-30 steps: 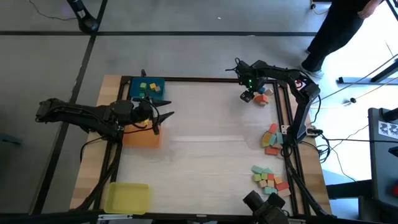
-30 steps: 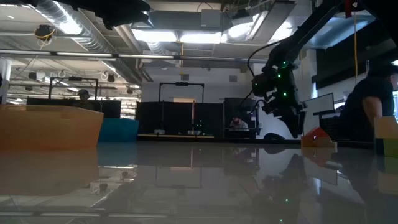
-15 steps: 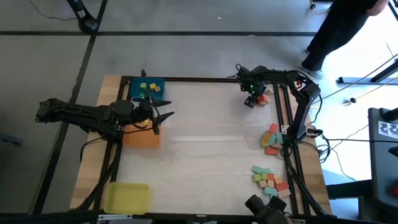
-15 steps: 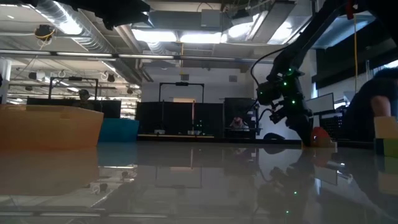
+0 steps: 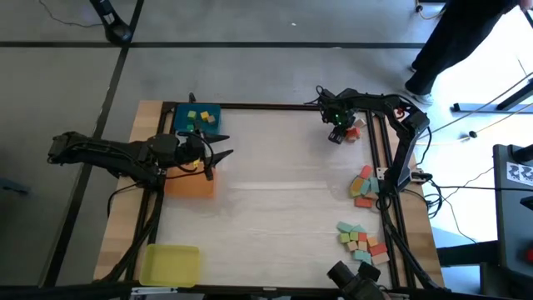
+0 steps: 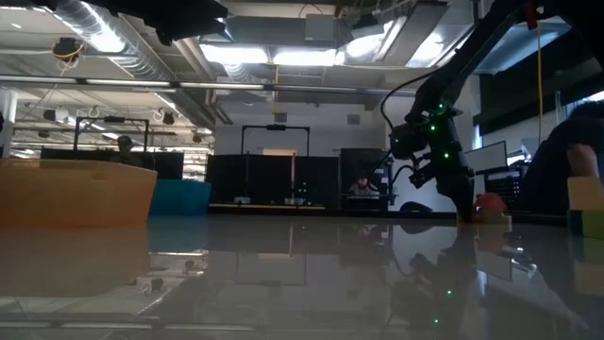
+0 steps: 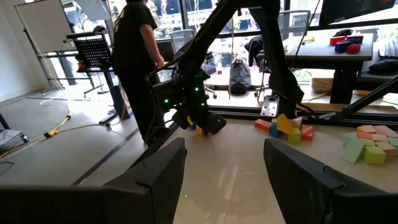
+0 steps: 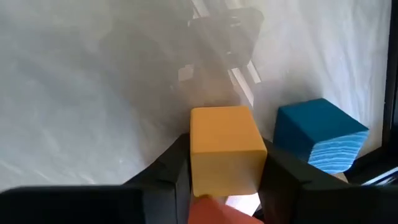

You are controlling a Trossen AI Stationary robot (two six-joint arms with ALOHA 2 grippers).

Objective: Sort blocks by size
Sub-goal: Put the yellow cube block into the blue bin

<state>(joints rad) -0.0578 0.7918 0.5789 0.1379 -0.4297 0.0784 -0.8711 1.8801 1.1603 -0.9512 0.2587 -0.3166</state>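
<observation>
Blocks mostly unsorted, we judge; high view: blue tray (image 5: 198, 118) at the counter's (image 5: 275, 208) far left corner holds about four small blocks, orange tray (image 5: 190, 185) shows a yellow block, partly hidden, yellow tray (image 5: 170, 264) bare; three trays total; two loose clusters wait on the right edge, roughly six in the middle pile (image 5: 364, 187) and about ten in the near pile (image 5: 359, 237), counts uncertain; right claw (image 5: 336, 135) sits low at the far right corner by a few more blocks; left claw (image 5: 220, 155) hovers beside the orange tray, spread, holding nothing.
Low view: right claw down at the counter surface, orange-red block (image 6: 488, 206) just beside it.
Left wrist view: left fingers (image 7: 155, 174) wide apart, nothing between.
Right wrist view: right fingers (image 8: 177, 168) flank a yellow block (image 8: 224, 149), touching or nearly so; blue block (image 8: 317, 142) just beside; a red one below it, partly hidden.
</observation>
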